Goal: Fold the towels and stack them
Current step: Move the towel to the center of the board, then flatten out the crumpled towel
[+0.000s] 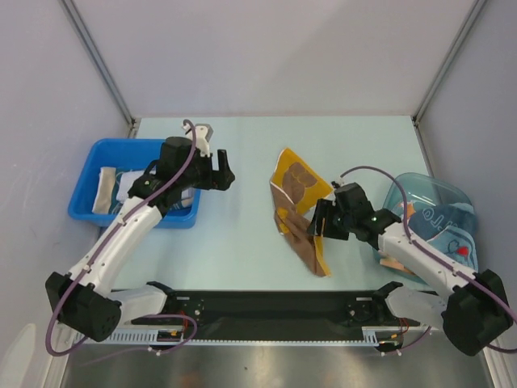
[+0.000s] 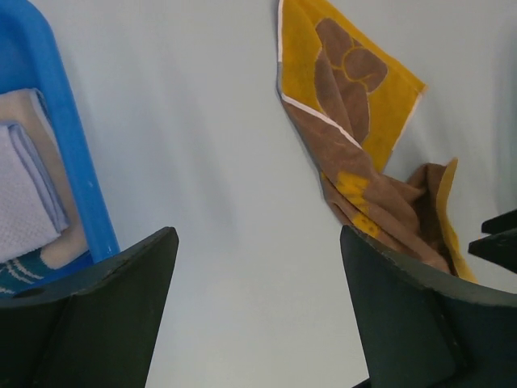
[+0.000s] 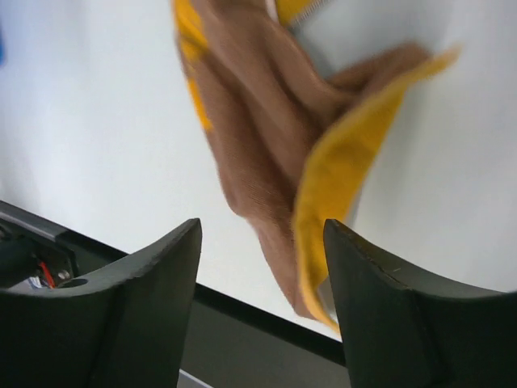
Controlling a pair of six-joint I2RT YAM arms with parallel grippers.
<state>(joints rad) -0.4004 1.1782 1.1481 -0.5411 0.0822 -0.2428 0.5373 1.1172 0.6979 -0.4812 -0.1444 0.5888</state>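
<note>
Top external view: the brown and yellow bear towel (image 1: 297, 206) is lying crumpled and unfolded at the middle of the table (image 1: 234, 242). The right gripper (image 1: 319, 220) is hovering just beside its near edge, jaws standing apart with nothing between them. The left gripper (image 1: 224, 175) is hanging wide apart, gripping nothing, beside the blue bin (image 1: 83, 184) holding folded towels (image 1: 105, 187). Risk: closing on bunched layers is likely to drag a wad, spoiling the fold.
</note>
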